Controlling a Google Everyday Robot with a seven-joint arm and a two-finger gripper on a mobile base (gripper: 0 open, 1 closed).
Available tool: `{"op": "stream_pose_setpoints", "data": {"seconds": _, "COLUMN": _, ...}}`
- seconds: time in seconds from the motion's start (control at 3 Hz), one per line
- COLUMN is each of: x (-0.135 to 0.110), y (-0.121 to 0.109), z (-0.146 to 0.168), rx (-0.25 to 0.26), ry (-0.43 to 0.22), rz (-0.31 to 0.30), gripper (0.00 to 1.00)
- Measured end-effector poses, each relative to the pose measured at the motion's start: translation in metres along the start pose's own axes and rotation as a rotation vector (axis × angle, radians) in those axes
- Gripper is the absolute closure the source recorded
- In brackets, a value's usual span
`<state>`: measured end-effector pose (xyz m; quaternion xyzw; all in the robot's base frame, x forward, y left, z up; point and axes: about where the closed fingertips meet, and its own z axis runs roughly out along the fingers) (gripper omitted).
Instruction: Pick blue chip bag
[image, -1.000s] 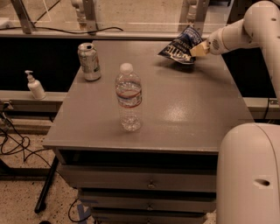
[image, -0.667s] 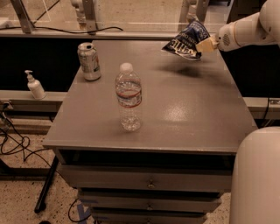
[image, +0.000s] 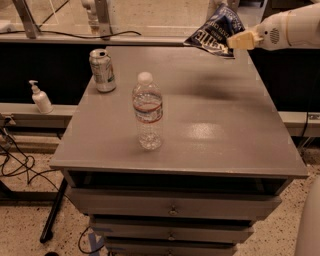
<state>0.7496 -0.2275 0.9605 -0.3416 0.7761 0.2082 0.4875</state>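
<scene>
Standing at far left, pump bottle (image: 40, 98): white, upright on a low ledge (image: 30, 114) off the tabletop's 9 o'clock side, well apart from everything on the tabletop.
Cables (image: 15, 165): dark loops on the speckled floor below that ledge.
Soda can (image: 102, 70): green and white, upright near the tabletop's 10 o'clock corner, its top opened.
Water bottle (image: 148, 117): clear plastic with a white cap and a thin red-edged label, upright a little toward 8 o'clock from the tabletop's middle, at 5 o'clock from the can and apart from it.
Tabletop (image: 225, 145): grey and flat, with a pale sheen at 4 o'clock from the middle.
Drawers (image: 172, 207): grey fronts with small knobs, stacked under the front edge.
Shadow (image: 215, 90): a soft dark patch on the tabletop toward 1 o'clock.
Blue chip bag (image: 214, 31): dark navy with white lettering, crinkled and tilted, held in the air over the tabletop's 1 o'clock corner and touching no surface.
Hand (image: 231, 41): tan fingers (image: 242, 40) clamped on the bag's right edge, at 3 o'clock from the bag.
Arm (image: 292, 30): white, reaching in from the right edge of the view.
</scene>
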Motion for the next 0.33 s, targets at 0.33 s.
{"op": "stream_pose_setpoints", "data": {"seconds": 0.33, "x": -0.0016, "y": 0.0019, "z": 0.0007, "rx": -0.005, "ry": -0.006, "rz": -0.001, "gripper": 1.0}}
